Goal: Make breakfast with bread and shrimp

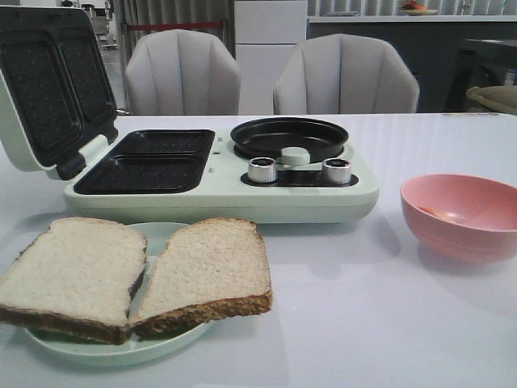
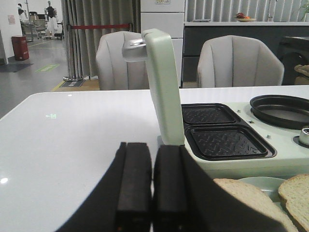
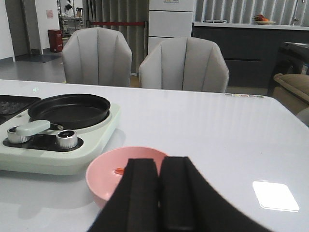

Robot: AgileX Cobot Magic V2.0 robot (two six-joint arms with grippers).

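Fingers of the left gripper [image 2: 153, 186] and right gripper [image 3: 159, 193] are partly open, holding nothing. The bread [image 1: 137, 275] is seen lower left on a plate [image 1: 121, 349]; one shrimp [image 1: 432, 212] lies in the pink bowl [image 1: 462, 234] at right.

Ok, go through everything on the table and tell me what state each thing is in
Sandwich maker lid: open, tilted back.
Grill plates: bare, nothing on them.
Round pan: empty.
Bread: two slices lying side by side on the plate, untoasted.
Pink bowl: upright, a small orange bit inside.
Left gripper: partly open, empty.
Right gripper: partly open, empty.
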